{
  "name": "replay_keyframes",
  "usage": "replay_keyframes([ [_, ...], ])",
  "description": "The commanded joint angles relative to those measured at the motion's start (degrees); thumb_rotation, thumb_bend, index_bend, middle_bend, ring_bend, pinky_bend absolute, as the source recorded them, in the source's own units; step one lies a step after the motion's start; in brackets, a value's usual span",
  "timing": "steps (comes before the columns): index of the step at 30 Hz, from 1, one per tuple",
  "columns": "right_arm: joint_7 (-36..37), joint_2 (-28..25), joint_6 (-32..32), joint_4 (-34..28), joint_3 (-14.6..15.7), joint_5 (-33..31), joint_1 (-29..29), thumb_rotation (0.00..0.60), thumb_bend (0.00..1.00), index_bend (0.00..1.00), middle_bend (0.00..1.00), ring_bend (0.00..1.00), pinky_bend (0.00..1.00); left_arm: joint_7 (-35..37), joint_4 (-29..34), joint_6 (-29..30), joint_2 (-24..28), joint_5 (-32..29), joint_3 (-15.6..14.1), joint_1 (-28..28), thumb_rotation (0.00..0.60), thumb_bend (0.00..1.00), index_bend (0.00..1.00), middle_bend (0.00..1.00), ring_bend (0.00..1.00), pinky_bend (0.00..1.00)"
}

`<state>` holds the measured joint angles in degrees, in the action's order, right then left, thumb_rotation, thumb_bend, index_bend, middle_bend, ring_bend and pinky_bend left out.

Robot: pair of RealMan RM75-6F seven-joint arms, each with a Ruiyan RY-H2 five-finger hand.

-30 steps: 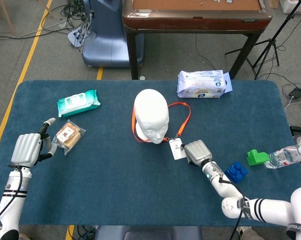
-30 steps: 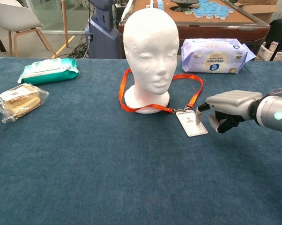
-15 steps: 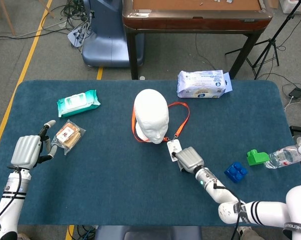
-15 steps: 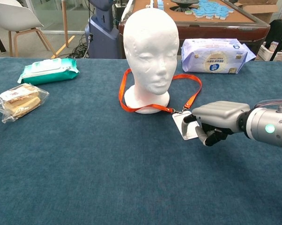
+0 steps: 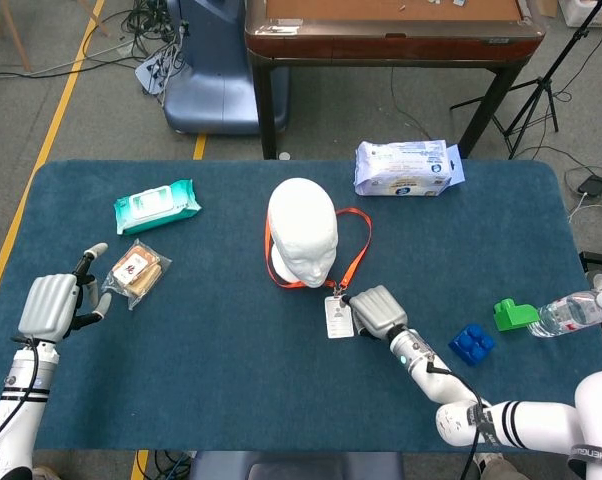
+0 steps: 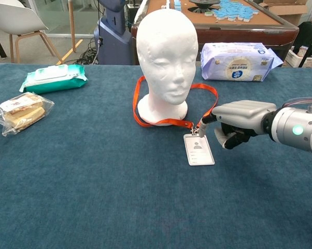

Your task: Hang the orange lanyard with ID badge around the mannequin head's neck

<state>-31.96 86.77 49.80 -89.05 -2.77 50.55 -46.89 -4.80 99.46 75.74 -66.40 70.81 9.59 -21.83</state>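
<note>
Head view: left hand point(image 5: 51, 304) at 9 o'clock edge of surface point(image 5: 221, 370), fingers apart, holding nothing. Mannequin head point(image 5: 303, 232) centre, orange lanyard point(image 5: 358, 243) looped round its base. ID badge point(image 5: 338, 317) flat at 5 o'clock of head. Right hand point(image 5: 378, 310) beside badge, fingers curled, fingertip at clip; grip unclear.

Two cameras, one high, one lower.
Head view looks steeply down from above, taking in the whole blue table point(image 5: 281, 400) and floor behind. Chest view sits well above the tabletop, facing forward, closer in. Both share the mannequin head point(image 5: 302, 232) point(image 6: 167, 52) and the table's middle.
</note>
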Motion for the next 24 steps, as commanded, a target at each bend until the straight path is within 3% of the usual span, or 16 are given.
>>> replay_keyframes([
  [1, -0.57, 1.73, -0.03, 2.35, -0.81, -1.17, -0.81, 0.600, 0.84, 0.30, 1.00, 1.00, 1.00, 0.08, 0.00, 0.17, 0.04, 0.14, 0.06, 0.21, 0.600, 0.36, 0.15, 0.73, 0.73, 0.91],
  [16, -3.23, 7.84, -1.11, 11.09, -3.11, -5.44, -3.93, 0.600, 0.84, 0.30, 1.00, 1.00, 1.00, 0.42, 0.18, 0.07, 0.49, 0.48, 0.23, 1.23, 0.600, 0.36, 0.15, 0.73, 0.73, 0.91],
  [24, -4.00, 7.04, -1.97, 7.30, -2.13, -6.33, -4.21, 0.600, 0.84, 0.30, 1.00, 1.00, 1.00, 0.43, 0.30, -0.12, 0.52, 0.56, 0.34, 1.50, 0.600, 0.36, 0.15, 0.73, 0.73, 0.91],
])
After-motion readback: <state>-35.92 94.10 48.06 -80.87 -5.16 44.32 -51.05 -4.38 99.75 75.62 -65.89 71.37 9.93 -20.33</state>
